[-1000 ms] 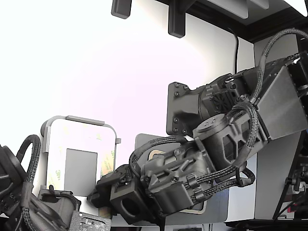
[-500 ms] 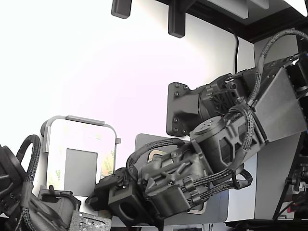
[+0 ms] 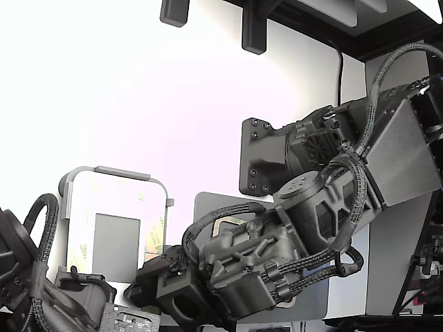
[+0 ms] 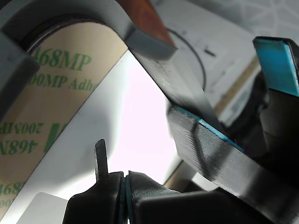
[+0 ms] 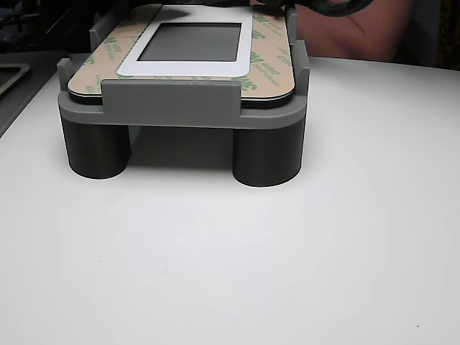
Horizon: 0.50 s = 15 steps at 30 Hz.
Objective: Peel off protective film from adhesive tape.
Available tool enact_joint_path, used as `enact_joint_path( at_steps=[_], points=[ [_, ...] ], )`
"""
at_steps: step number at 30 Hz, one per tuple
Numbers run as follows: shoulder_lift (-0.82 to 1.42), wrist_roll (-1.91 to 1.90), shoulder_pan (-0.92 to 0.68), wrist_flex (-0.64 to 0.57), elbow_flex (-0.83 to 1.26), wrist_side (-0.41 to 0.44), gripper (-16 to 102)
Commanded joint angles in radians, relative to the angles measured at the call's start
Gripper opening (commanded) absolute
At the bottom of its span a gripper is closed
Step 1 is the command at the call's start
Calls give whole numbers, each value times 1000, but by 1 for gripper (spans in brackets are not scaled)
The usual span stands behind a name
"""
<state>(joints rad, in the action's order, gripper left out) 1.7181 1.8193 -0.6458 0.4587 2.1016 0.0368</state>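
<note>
- Where is the protective film [image 5: 269, 52]?
- It lies flat on the white panel [image 5: 183, 67]. It is pale yellow with green letters, and it runs along the panel's edges. In the wrist view the film [image 4: 42, 107] is very close, and it still sticks flat to the panel there.
- What holds the panel?
- A grey holder [image 5: 172, 100] with round legs. It stands on the white table [image 5: 287, 251], at the far side, a bit to the left in the other view.
- And the robot arm [image 3: 332, 200]?
- It is big and black. It comes in from the exterior view's right and bends down low. Its gripper [image 3: 149, 277] is just beside the near right corner of the holder [image 3: 114, 173] in that view. A second arm [image 3: 28, 277] sits at the exterior view's left, low down.
- Is the gripper pinching the film?
- I cannot tell. In the wrist view two big fingers [image 4: 210, 144] with blue pads stand apart. Lower down, two dark parts [image 4: 117, 196] press together with a thin blue line between them. I cannot tell which pair belongs to this gripper, and nothing shows film between them
</note>
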Motion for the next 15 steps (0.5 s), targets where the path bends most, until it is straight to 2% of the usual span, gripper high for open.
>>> enact_joint_path(
  at_steps=[1, 15],
  points=[
    [17, 0, 6, -9, -29, 0, -10],
    [14, 11, 6, -6, -28, -9, -10]
  ],
)
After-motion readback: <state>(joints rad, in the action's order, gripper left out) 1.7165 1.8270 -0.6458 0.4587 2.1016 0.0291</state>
